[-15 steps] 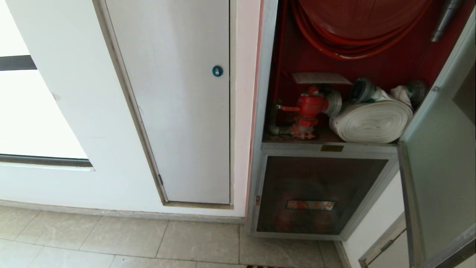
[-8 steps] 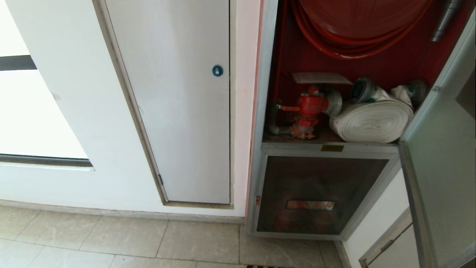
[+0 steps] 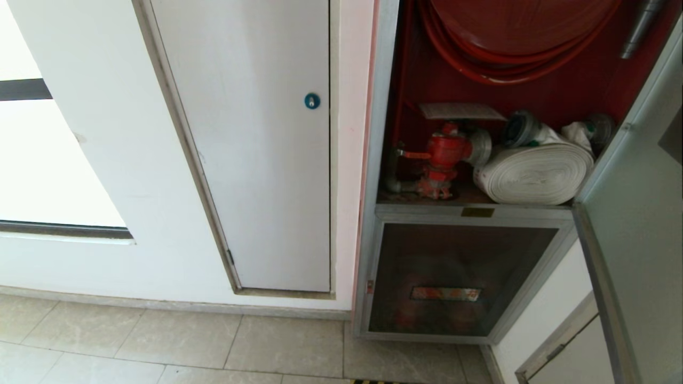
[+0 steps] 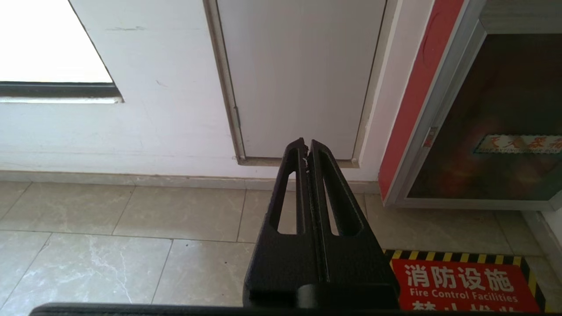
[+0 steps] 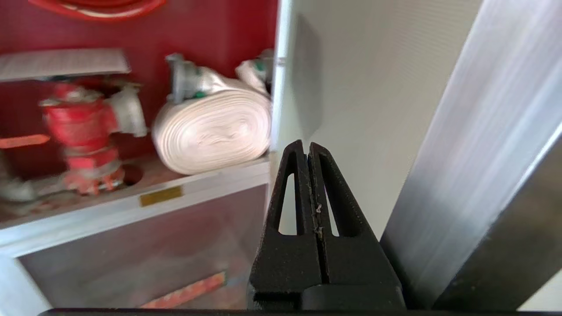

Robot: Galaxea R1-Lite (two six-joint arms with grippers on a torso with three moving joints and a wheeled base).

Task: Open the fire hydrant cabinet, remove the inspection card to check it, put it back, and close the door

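Observation:
The fire hydrant cabinet stands open, showing its red inside, a red hose reel, a red valve and a white rolled hose. The inspection card lies flat on top of the valve. The right wrist view shows the same card above the valve. The door is swung out at the right. My right gripper is shut and empty, close to the door's pale inner face and beside its silver frame. My left gripper is shut, parked low over the floor.
A plain white panel door with a round blue lock is left of the cabinet. Below the shelf is a smaller dark glass panel with a red label strip. A red floor sign lies on the tiles before the cabinet.
The door has swung further out to the right in the head view. The card, valve and hose have not moved.

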